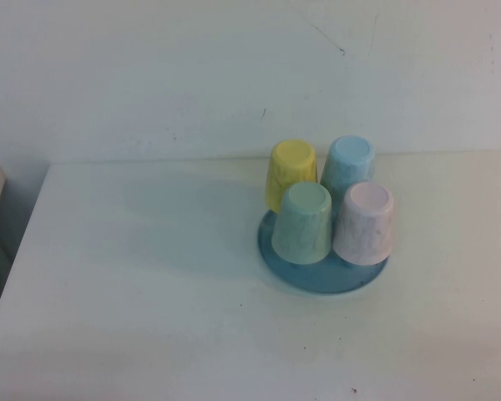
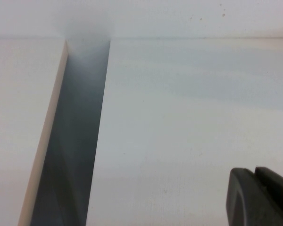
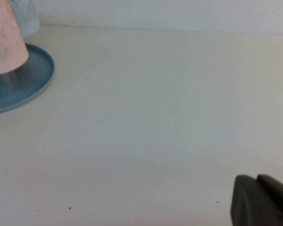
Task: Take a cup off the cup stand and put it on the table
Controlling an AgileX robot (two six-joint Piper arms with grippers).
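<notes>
Cup (image 1: 365, 223): pale pink, upside down on the cup stand (image 1: 317, 280), at 4 o'clock among four cups.
Neighbours: mint cup (image 1: 303, 221) at 7 o'clock, yellow cup (image 1: 290, 173) at 11, pale blue cup (image 1: 348, 164) at 1.
Cup stand: blue, on the white bench (image 1: 150, 292), right of centre.
Left pincer (image 2: 254, 195): closed, empty, over the bench near its gap-side edge.
Right pincer (image 3: 257, 200): closed, empty, above bare bench, well apart from the stand.

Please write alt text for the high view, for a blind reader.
Four cups, yellow, light blue, green and pink, sit upside down on a round blue stand on a white table. No robot arm or tool is visible.
</notes>
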